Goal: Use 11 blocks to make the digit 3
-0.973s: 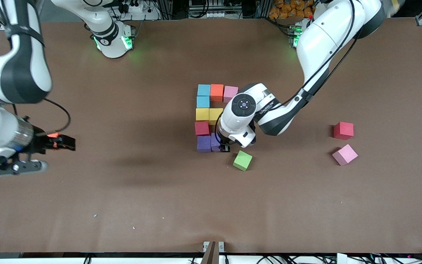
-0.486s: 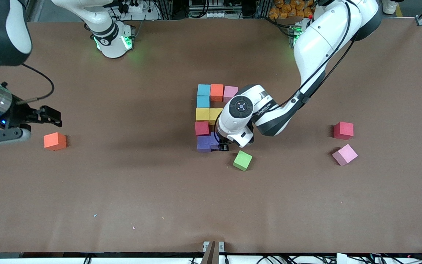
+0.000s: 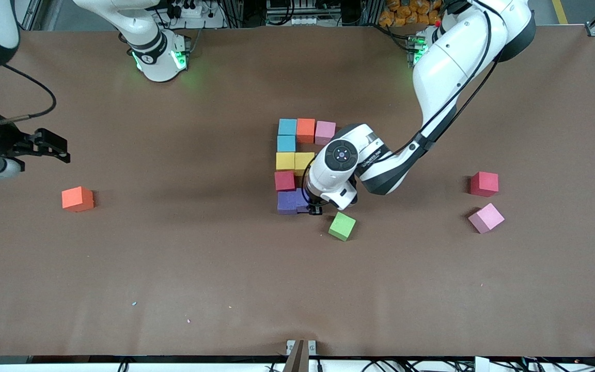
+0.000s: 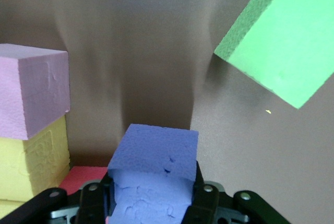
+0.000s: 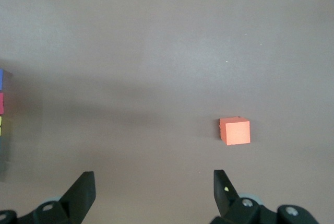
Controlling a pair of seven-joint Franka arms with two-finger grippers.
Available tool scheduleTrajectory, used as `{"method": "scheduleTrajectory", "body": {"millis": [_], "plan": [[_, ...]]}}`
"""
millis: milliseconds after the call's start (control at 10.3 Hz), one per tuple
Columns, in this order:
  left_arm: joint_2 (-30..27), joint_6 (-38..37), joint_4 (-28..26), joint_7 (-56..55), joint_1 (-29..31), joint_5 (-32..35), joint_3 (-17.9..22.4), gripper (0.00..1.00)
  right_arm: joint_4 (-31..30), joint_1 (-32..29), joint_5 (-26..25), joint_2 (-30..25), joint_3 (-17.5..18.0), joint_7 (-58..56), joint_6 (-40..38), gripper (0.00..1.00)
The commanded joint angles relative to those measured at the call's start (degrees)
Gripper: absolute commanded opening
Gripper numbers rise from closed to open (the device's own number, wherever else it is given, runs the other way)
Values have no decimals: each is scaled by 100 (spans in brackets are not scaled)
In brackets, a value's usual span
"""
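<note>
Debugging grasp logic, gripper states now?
Left gripper: shut on the purple block, at the figure's near row.
Right gripper: open, empty, above the table near the orange block.

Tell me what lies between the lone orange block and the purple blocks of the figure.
Nothing: in the front view the stretch from the orange block to the purple blocks is bare brown table.

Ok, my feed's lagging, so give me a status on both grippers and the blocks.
Left gripper shut on purple block, at the figure. Right gripper open, moving up and away from orange block. Green block loose close by, tilted.
</note>
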Motion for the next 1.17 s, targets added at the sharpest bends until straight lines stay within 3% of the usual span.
{"method": "scheduleTrajectory", "body": {"millis": [0, 486, 1070], "plan": [[59, 113, 67, -45, -21, -148, 19, 4, -191, -286, 158, -391, 72, -84, -47, 100], [121, 157, 58, -45, -21, -148, 19, 4, 275, -427, 326, -498, 72, 143, -847, 100], [209, 175, 58, -36, -4, -139, 19, 5, 328, -418, 353, -357, 99, 65, -628, 100]]}}
